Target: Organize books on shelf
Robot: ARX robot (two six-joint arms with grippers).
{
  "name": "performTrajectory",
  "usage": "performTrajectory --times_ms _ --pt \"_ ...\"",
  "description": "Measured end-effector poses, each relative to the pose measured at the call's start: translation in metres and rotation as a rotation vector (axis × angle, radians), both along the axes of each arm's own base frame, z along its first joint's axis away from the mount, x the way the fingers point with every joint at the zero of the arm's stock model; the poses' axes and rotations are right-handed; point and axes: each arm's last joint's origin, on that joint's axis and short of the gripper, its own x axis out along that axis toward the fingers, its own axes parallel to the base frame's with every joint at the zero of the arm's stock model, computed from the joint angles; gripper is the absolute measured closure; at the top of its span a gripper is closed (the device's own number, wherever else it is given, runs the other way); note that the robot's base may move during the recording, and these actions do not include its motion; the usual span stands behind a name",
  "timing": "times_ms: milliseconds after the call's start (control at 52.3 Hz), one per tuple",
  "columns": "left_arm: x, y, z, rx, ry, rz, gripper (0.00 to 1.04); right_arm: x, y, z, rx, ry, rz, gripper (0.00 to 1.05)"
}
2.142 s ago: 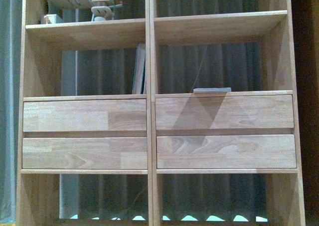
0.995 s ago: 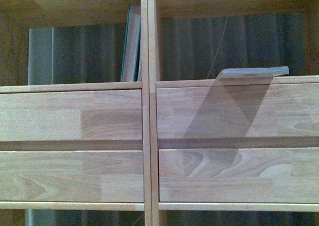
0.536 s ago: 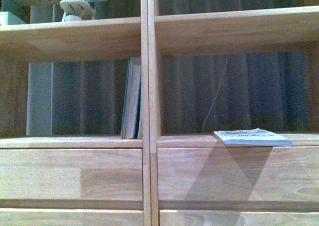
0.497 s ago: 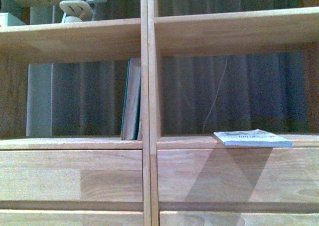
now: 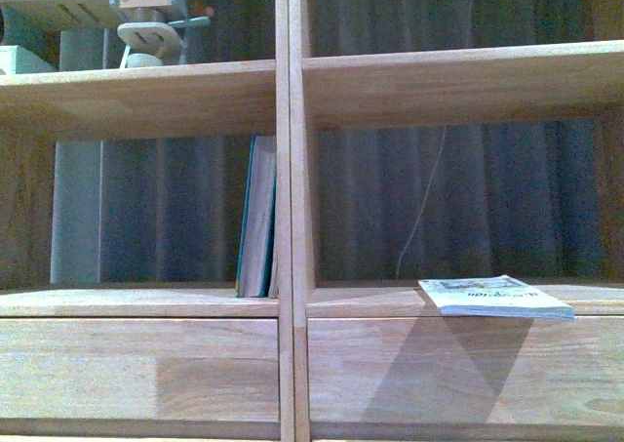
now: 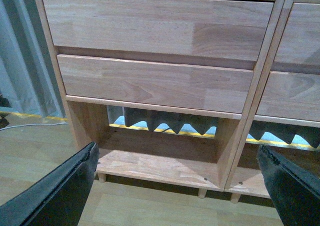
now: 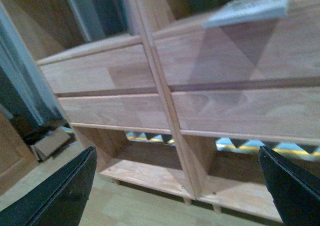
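The tall light-wood bookcase (image 5: 439, 81) filled the front view. In its middle left compartment, a few slim dark-teal books (image 5: 255, 218) stood upright against the central divider, which likely kept them from toppling. I could not tell their exact count. The thin white paperback with printed text (image 5: 492, 298) lay flat in the right compartment. Its edge jutted over the plain wooden drawer front (image 5: 439, 374) below, so a finger could probably slip beneath it. The 2 grippers, left gripper (image 6: 176, 151) and right gripper (image 7: 177, 153), were spread wide and held nothing, both low, facing the drawers. I judged the paperback had yet to be stood beside the teal books.
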Motion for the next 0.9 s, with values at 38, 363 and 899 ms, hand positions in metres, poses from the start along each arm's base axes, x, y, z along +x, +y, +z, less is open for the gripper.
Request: performTrajectory --times_ms 38,363,899 --pt "0.000 0.000 0.000 0.000 0.000 0.000 0.07 0.011 0.002 0.011 0.002 0.006 -0.007 0.07" --pt "0.000 0.000 0.000 0.000 0.000 0.000 0.07 0.154 0.025 0.044 0.148 0.124 -0.027 0.07" --pt "0.000 0.000 0.000 0.000 0.000 0.000 0.07 0.294 0.013 0.042 0.734 0.327 -0.192 0.07"
